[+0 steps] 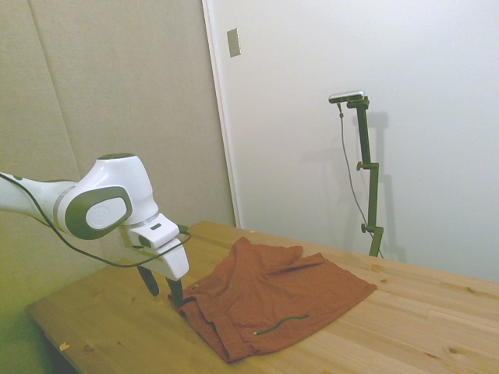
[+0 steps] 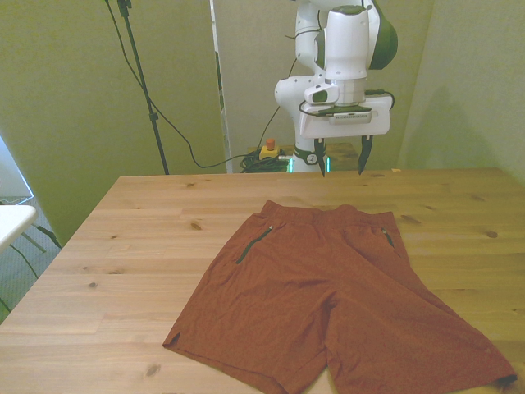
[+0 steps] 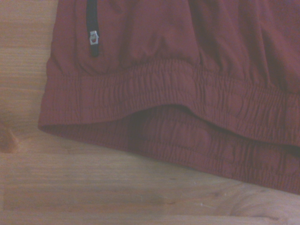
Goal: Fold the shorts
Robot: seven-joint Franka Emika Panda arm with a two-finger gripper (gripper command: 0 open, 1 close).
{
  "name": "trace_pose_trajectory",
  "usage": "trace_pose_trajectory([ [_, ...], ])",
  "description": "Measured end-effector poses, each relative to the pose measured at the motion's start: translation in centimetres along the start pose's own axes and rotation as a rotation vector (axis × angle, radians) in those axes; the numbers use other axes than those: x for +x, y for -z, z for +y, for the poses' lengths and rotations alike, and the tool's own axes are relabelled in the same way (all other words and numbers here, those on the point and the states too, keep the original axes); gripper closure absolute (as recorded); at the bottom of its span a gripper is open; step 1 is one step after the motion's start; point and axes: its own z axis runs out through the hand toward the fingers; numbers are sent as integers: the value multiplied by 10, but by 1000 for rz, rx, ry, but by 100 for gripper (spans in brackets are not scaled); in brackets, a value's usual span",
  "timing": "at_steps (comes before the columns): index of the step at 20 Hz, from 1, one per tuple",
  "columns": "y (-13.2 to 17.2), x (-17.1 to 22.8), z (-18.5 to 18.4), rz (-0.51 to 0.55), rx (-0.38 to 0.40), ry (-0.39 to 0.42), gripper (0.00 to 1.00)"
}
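Gripper (image 2: 341,156) fingers spread wide, nothing between them, pointing straight down. It hangs above the table (image 2: 148,230) just behind the waistband end of the shorts (image 2: 328,287); in the side view the fingertips (image 1: 176,296) sit right at the waistband edge, contact unclear. White arm (image 1: 105,204) comes in from the side view's left, wrist bent so the hand drops vertical.

Shorts lie flat on the wooden table, waistband toward the robot, both legs spread toward the camera in the front view, the leg on the front view's right reaching the near corner. Dark zipper (image 2: 254,244) on the pocket at the front view's left, a shorter one (image 2: 386,238) on the right. Wrist view shows the gathered elastic waistband (image 3: 178,93), slightly gaping, and a zipper pull (image 3: 93,37).
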Motion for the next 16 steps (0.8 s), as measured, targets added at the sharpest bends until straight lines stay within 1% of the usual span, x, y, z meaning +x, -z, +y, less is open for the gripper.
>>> trace_pose_trajectory([
  [2, 0, 0, 0, 5, -3, 3, 0],
  [4, 1, -5, -9, 34, -25, 24, 0],
  [8, 10, -14, -56, 98, -58, 72, 0],
  [10, 5, -16, -78, 137, -122, 106, 0],
  [12, -5, -24, -101, 219, -199, 135, 0],
  [14, -21, -44, -125, 307, -262, 165, 0],
  [16, -37, -68, -145, 370, -311, 194, 0],
])
